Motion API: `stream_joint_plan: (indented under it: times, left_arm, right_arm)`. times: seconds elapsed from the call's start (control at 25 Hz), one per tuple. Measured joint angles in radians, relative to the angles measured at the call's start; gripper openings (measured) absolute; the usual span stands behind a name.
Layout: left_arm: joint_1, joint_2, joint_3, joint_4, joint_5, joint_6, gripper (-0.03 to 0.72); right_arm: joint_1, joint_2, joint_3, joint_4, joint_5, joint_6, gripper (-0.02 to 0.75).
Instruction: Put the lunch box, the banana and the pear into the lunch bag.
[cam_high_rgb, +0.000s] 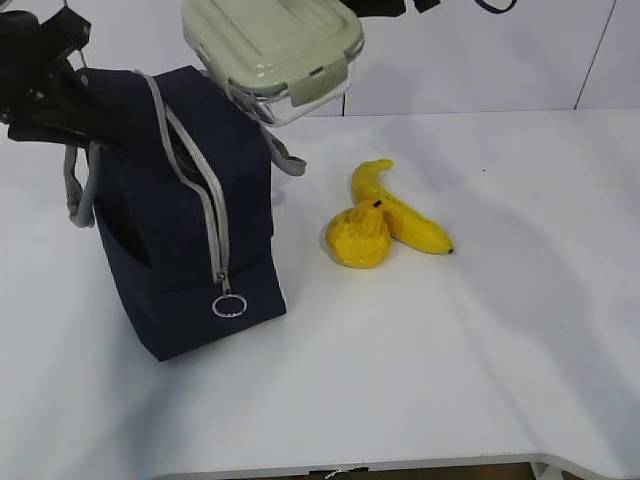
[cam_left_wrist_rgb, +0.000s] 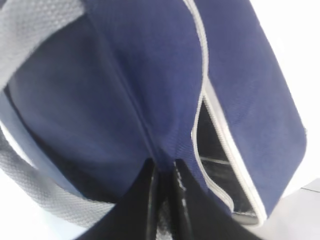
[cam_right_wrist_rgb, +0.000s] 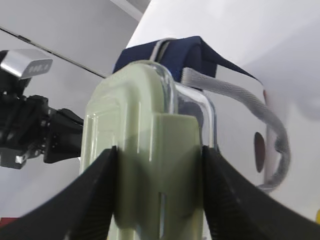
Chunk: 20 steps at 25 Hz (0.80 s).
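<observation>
The navy lunch bag stands on the white table with its grey zipper open along the top and front. My left gripper is shut on the bag's fabric next to the opening, at the bag's top left in the exterior view. My right gripper is shut on the lunch box and holds it in the air, tilted, just above the bag's top right. The banana and the pear lie touching each other on the table right of the bag.
The bag's grey webbing handles hang at its left and right. The zipper's ring pull hangs low on the front. The table's front edge runs along the bottom. A white wall stands behind.
</observation>
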Motion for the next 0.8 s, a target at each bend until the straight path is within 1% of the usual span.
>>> stream_joint_plan:
  times: [0.2, 0.4, 0.52, 0.64, 0.8]
  left_arm:
    - [-0.002, 0.000, 0.000, -0.017, 0.000, 0.002, 0.000]
    - [-0.033, 0.000, 0.000, -0.018, -0.002, 0.002, 0.000]
    - [-0.051, 0.000, 0.000, -0.019, -0.008, 0.002, 0.000]
    - [-0.053, 0.000, 0.000, -0.022, -0.011, 0.002, 0.000]
    - [-0.053, 0.000, 0.000, -0.022, -0.014, 0.003, 0.000]
  right_arm:
    - [0.027, 0.000, -0.007, 0.000, -0.018, 0.040, 0.408]
    - [0.058, 0.000, -0.007, -0.014, -0.050, 0.068, 0.408]
    - [0.081, 0.000, -0.007, -0.067, -0.079, 0.096, 0.408]
    - [0.102, 0.000, -0.007, -0.133, -0.102, 0.124, 0.408]
    - [0.130, 0.000, -0.007, -0.164, -0.128, 0.148, 0.408]
